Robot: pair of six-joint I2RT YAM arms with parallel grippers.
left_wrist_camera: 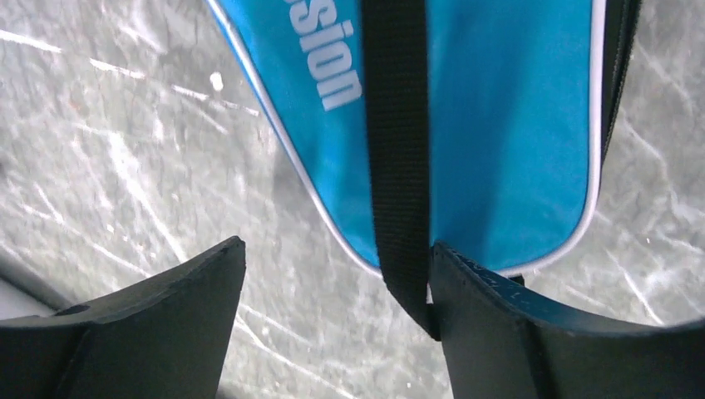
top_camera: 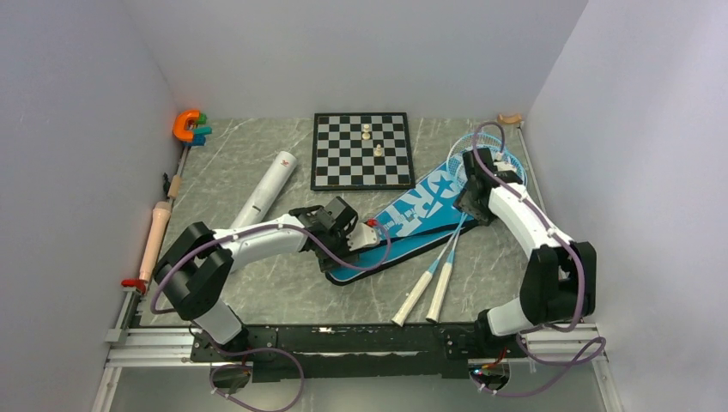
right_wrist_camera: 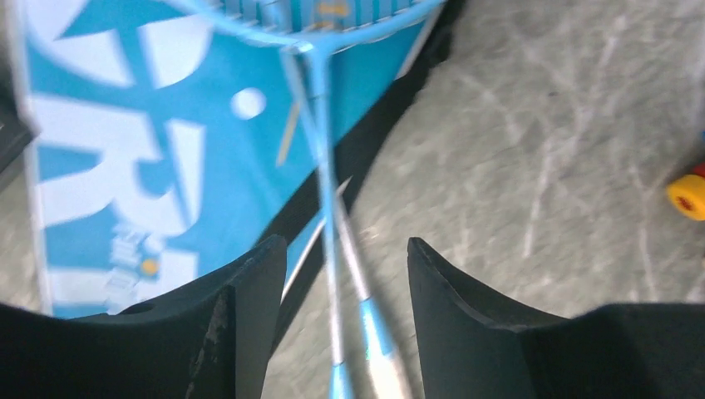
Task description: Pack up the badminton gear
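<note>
The blue "SPORT" bag [top_camera: 412, 215] lies diagonally in the middle of the table. Two light-blue rackets [top_camera: 455, 232] lie crossed along its right edge, heads at the far right, white handles [top_camera: 427, 292] toward me. My left gripper [top_camera: 365, 240] is open over the bag's narrow end [left_wrist_camera: 499, 125]. The bag's black strap [left_wrist_camera: 397, 150] runs between the jaws and touches the right finger [left_wrist_camera: 499, 307]. My right gripper [top_camera: 468, 204] is open above the racket shafts [right_wrist_camera: 328, 191], which pass between its fingers [right_wrist_camera: 249, 291]. A white tube [top_camera: 266, 189] lies left of the bag. Two small white chess pieces [top_camera: 372, 142] stand on the chessboard.
The chessboard [top_camera: 360, 167] lies at the back centre. A tan rolling pin [top_camera: 155, 240] lies along the left rail. An orange and green toy [top_camera: 189, 126] sits in the back left corner. A tan object [top_camera: 509, 118] sits at the back right. A yellow and red item [right_wrist_camera: 686, 195] shows in the right wrist view.
</note>
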